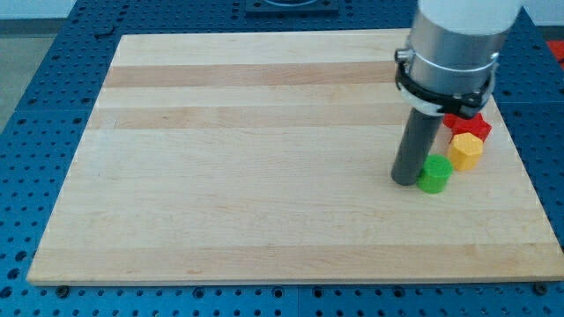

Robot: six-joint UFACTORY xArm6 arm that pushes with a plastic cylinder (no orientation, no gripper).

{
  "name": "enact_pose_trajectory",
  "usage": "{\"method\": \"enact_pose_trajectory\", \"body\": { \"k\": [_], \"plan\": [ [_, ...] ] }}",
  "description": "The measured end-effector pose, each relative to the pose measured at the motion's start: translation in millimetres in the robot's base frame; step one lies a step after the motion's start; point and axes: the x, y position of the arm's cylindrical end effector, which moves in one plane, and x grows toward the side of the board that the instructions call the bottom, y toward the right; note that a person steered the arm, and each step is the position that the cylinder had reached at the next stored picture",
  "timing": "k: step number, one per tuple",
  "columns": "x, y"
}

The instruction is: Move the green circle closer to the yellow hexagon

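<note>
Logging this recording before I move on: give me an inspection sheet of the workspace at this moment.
Surface: wooden board, flat and light.
Job's things: green circle sits just below-left of the yellow hexagon, close to it.
Clutter: red block above the hexagon, partly hidden by the arm.
Grippers: one; my tip rests against the green circle's left side.
Cables: nothing seen.
Surroundings: blue perforated table all around the board.
</note>
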Motion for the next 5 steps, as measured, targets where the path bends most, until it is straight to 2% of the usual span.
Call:
{"method": "enact_pose_trajectory", "body": {
  "k": [3,5],
  "plan": [
    [1,15],
    [36,11]
  ]
}}
